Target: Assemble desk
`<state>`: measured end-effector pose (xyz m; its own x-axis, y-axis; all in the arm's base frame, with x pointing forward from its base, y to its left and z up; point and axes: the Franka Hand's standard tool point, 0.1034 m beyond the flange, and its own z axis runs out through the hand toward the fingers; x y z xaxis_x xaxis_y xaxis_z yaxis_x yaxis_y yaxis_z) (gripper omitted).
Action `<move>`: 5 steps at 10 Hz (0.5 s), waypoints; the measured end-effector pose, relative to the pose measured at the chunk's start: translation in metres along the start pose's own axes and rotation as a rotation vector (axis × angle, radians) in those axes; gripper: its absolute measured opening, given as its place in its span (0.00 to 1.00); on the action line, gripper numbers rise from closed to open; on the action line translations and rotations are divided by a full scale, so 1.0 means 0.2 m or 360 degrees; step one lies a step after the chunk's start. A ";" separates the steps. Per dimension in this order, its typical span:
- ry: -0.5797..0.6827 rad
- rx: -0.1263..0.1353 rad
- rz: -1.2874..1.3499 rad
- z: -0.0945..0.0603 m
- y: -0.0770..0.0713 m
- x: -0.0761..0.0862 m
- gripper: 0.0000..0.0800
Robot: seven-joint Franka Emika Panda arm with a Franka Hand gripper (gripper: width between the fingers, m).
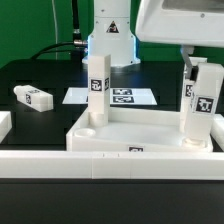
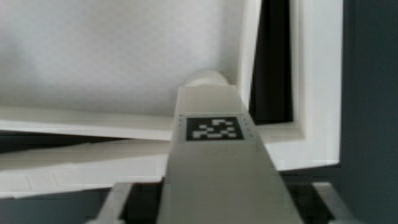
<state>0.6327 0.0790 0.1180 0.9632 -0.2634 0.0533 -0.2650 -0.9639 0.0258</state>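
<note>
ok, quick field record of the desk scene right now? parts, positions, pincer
tabletop: flat on the table, rim up
standing leg: upright at far corner, exterior view's left
gripped leg: upright at corner on exterior view's right; seating cannot be told
loose leg: lying on the table, apart from tabletop, exterior view's left
pincer: shut on gripped leg
marker board: behind tabletop

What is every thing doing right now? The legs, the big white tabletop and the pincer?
pincer: shut on the right leg.
right leg: upright at the tabletop corner on the exterior view's right, held.
back leg: standing upright at another tabletop corner, free.
loose leg: lying on its side, apart from the tabletop.
tabletop: lying flat, rim up.
</note>
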 end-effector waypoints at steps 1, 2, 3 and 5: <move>0.0021 0.0038 0.0199 0.01 0.00 0.00 0.36; 0.0034 0.0058 0.0349 0.01 0.01 0.00 0.36; 0.0048 0.0071 0.0509 0.01 0.01 0.00 0.36; 0.0054 0.0093 0.0778 0.01 -0.01 0.00 0.36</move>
<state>0.6329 0.0801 0.1162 0.7245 -0.6848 0.0778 -0.6816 -0.7287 -0.0664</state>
